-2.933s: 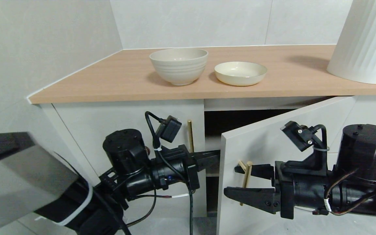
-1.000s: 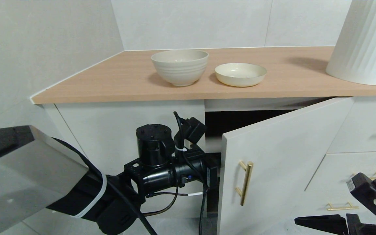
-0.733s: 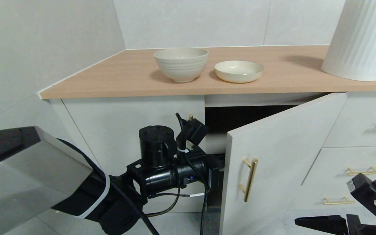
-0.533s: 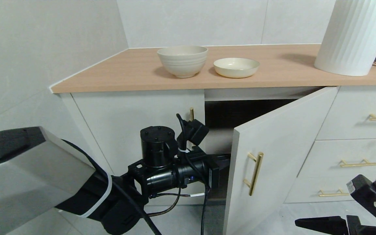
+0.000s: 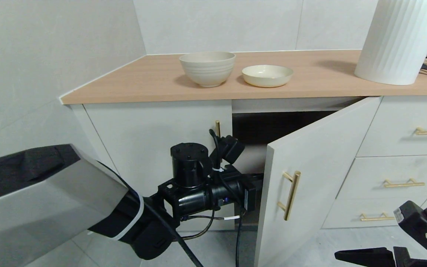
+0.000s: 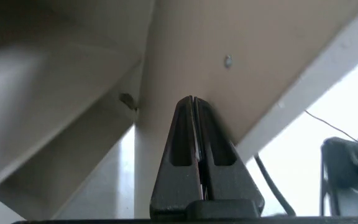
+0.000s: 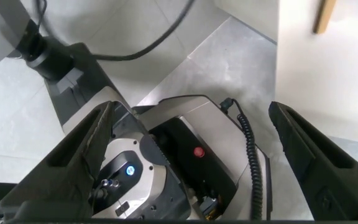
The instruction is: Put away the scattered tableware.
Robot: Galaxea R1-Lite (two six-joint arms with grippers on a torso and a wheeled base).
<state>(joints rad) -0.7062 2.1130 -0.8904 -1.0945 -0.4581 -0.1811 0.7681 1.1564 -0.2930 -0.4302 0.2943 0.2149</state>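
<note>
The tableware is up on the pale wooden countertop (image 5: 154,83): a deep ribbed cream bowl (image 5: 207,68), ceramic by the look, with a shallow cream dish (image 5: 267,75) just to its right, the two apart. Both grippers sit well below that surface, so the pieces lie above and farther off from either one.

The left gripper (image 6: 193,104) is the nearer, almost under the dish. Its fingers are pressed together with nothing between them, and they point at the inner face of the half-open white cupboard door (image 5: 313,163) — whether they touch it I cannot tell. The right gripper (image 7: 191,115) is low at the near right, past the door's brass bar handle (image 5: 291,194), spread wide and empty.

I judge the door to be the hinge of the next move — the dark cupboard opening lies directly beneath the dish.
</note>
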